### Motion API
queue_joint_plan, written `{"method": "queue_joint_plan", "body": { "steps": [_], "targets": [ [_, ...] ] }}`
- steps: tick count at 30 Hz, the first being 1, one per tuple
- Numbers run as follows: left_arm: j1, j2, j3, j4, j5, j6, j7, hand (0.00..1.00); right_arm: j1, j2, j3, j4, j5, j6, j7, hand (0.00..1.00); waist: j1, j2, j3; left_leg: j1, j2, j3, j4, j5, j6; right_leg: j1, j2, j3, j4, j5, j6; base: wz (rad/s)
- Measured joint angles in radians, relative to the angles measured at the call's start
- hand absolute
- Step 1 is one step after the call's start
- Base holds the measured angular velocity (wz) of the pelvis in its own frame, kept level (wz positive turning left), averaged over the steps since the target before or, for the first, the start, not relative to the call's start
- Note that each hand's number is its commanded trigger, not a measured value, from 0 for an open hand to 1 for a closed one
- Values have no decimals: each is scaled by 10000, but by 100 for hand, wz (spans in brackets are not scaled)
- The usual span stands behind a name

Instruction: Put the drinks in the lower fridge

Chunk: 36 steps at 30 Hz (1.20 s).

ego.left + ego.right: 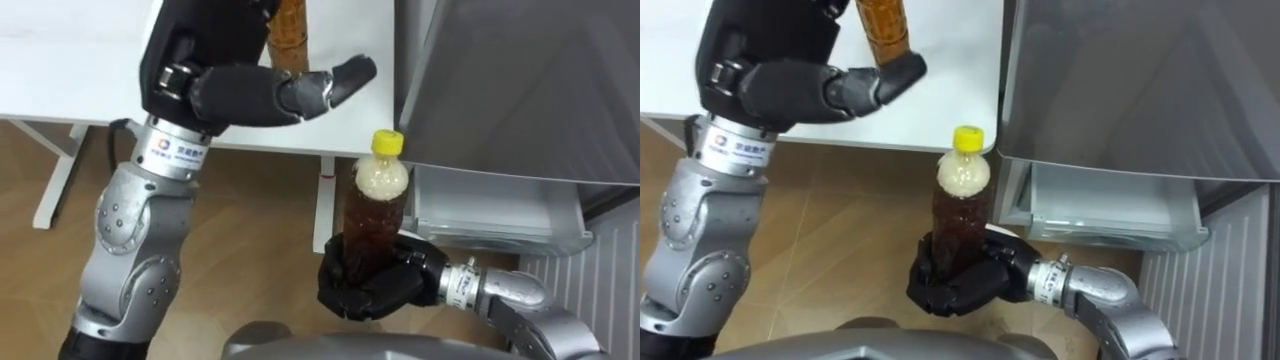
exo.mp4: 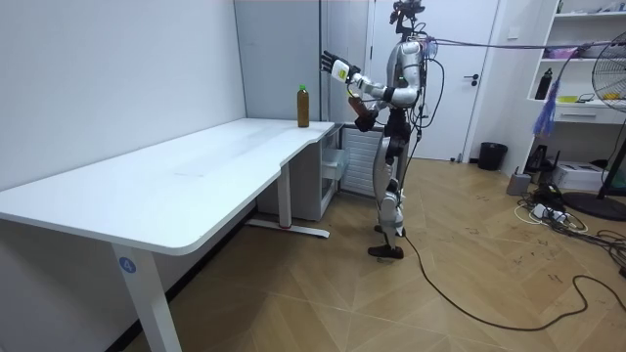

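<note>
brown drink bottle with a yellow cap stands upright, clasped by the right hand beside the open fridge drawer, while the left hand hovers, fingers straight, by a second bottle on the table.

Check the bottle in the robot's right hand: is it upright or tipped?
Upright. The yellow-capped bottle stands cap up in the right hand, whose fingers curl round its lower part.

- The worktop lies at the left, the fridge at the right.
- The first bottle stands on the worktop near its corner, behind the left robot hand.
- The second bottle is upright in the right robot hand, before the worktop edge, left of the lower drawer.
</note>
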<state>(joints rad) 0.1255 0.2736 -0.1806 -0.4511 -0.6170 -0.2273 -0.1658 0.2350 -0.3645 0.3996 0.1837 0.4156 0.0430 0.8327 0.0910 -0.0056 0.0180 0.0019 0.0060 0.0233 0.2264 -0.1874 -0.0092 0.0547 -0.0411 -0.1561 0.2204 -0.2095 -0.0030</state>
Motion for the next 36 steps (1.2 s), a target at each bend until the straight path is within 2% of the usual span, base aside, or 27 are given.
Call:
{"method": "queue_joint_plan", "body": {
  "steps": [3,6,10,14,17,21,22,24,26,27,29,30,32,33,35,36],
  "targets": [
    [19,-2,252,0,24,-46,514,0,121,18,-6,1,-340,-24,-1,100,30,27,-13,105,0,7,-45,1,1,26,-5,-11,-5,0,0,0],
    [27,-10,921,-10,58,-83,1026,0,522,76,-348,1,-655,-104,1,100,275,64,-23,121,-4,59,-59,1,1,73,-17,7,-2,0,0,-6],
    [30,-22,2062,-10,11,-501,1966,0,835,0,-764,5,-859,-103,126,100,529,115,19,294,-13,-42,-127,1,2,216,-18,-16,-7,0,1,2],
    [46,-45,3215,-8,227,-847,2762,0,991,120,-1213,5,-1456,-103,328,100,680,149,40,357,-15,-67,-149,4,3,271,-27,-179,-63,-2,3,5],
    [227,-61,3851,-2,225,-1084,3338,0,1257,177,-1392,1,-1493,-102,406,100,881,112,7,418,-26,-103,-216,11,-3,382,-30,-274,-188,-1,2,2],
    [508,-200,4375,343,126,-1095,3847,0,1257,221,-1473,0,-1538,-51,416,100,1094,28,-41,442,-36,-155,-231,13,-5,465,-38,-365,-287,-2,3,6],
    [630,-204,4398,734,-48,-1100,3996,0,1249,208,-1479,0,-1525,9,422,100,1105,-2,-77,518,-44,-157,-256,13,-5,567,-38,-383,-355,-2,5,4],
    [765,-214,4414,1689,-426,-1056,4141,0,1251,217,-1506,-7,-1528,34,381,100,1212,-6,-80,630,-44,-152,-294,13,-5,665,-33,-379,-391,-3,6,0],
    [861,-290,4399,3173,-1131,-793,4375,0,1216,301,-1536,-25,-1534,230,265,100,1351,-19,-86,620,-36,-145,-321,12,-7,686,-18,-369,-490,4,2,0],
    [921,-300,4362,3583,-1307,-745,4418,0,1211,326,-1545,-24,-1536,281,225,100,1348,-19,-89,628,-37,-144,-330,12,-6,692,-22,-370,-488,5,2,0],
    [1229,-354,4202,4889,-1887,-315,4599,0,1200,566,-1685,-15,-1539,513,29,100,1316,-64,-99,615,-41,-152,-344,12,-6,679,-26,-380,-492,4,4,0],
    [1264,-366,4125,5187,-2036,-238,4665,0,1196,613,-1689,-15,-1537,554,-37,100,1345,-109,-105,617,-41,-149,-354,12,-6,678,-26,-384,-492,4,4,0],
    [1321,-373,3858,6789,-2181,-76,4714,0,1121,648,-1642,-21,-1537,673,-137,100,1377,-99,-97,667,-39,-122,-395,11,-6,717,-22,-352,-498,4,6,-2],
    [1353,-373,3767,7156,-2173,-47,4752,0,1100,641,-1634,-19,-1525,678,-153,100,1383,-100,-94,679,-36,-96,-400,11,-7,715,-21,-336,-497,6,9,-6],
    [1354,-371,3239,8770,-2178,148,4874,0,990,616,-1517,-19,-1469,720,-297,100,1320,-87,-86,627,-35,-110,-397,9,-8,668,-17,-343,-485,12,15,0],
    [1355,-371,3085,9077,-2177,246,4876,0,956,617,-1462,-20,-1469,766,-335,100,1317,-84,-84,605,-34,-125,-395,8,-8,666,-16,-359,-477,12,14,4]
  ]
}}
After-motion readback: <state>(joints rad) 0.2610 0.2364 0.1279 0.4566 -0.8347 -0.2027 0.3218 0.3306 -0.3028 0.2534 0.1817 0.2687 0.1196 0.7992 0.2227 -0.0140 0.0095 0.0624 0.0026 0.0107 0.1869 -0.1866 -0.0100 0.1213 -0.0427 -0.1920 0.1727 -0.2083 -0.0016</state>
